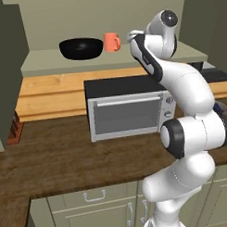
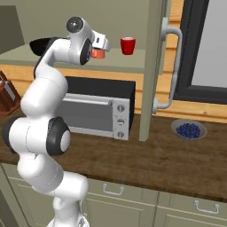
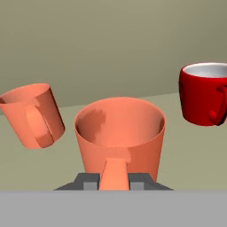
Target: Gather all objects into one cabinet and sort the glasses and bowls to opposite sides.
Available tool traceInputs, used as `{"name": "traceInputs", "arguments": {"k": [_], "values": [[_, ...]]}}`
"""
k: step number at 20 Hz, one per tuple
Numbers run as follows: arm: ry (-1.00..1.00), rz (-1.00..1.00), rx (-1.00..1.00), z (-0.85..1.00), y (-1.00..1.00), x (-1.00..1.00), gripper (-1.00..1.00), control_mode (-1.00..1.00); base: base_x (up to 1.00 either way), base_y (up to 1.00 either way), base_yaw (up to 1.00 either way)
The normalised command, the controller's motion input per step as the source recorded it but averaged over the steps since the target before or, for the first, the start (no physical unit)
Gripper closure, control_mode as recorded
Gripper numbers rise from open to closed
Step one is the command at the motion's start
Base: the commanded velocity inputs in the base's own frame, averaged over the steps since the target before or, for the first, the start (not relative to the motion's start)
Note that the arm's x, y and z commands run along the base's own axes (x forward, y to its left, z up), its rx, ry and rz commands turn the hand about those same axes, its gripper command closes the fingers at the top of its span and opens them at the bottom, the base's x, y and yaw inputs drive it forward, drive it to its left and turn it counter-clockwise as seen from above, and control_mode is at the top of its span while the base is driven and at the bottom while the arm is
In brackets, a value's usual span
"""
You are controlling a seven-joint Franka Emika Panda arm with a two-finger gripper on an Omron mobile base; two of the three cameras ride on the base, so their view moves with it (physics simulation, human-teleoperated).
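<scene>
**Cup held above the cabinet shelf, between its neighbours**

All positions refer to the pale green shelf (image 1: 48, 62) of the olive wall cabinet (image 2: 153, 66). Below it stands the silver toaster oven (image 1: 127, 112). On it, toward the left, rests the black bowl (image 1: 81, 48); just right of the bowl stands a salmon cup with handle (image 1: 111, 41); farther right sits the red cup (image 2: 127, 45). The gripper (image 3: 114, 179) is clenched on the handle of a second salmon cup (image 3: 119, 135), which is carried over the shelf between the other two cups. Risk, as judged: setting down carelessly could knock the handled cup toward the bowl, or a tilted release could topple the held cup.
</scene>
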Motion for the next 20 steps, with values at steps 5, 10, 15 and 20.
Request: {"name": "traceInputs", "arguments": {"k": [5, 10, 15, 20], "values": [[0.00, 0.00, 0.00, -0.01, 0.12, 0.00, -1.00, -1.00, 0.00, 0.00, 0.00], [0.00, 0.01, 0.00, 0.00, 0.06, 0.01, -1.00, -1.00, 0.00, 0.00, 0.00], [-0.01, 0.00, 0.03, 0.06, 0.00, -0.18, -1.00, -1.00, 0.00, 0.00, 0.00], [-0.11, 0.03, -0.03, 0.38, 0.00, -0.97, -1.00, -1.00, 0.00, 0.00, 0.00]]}}
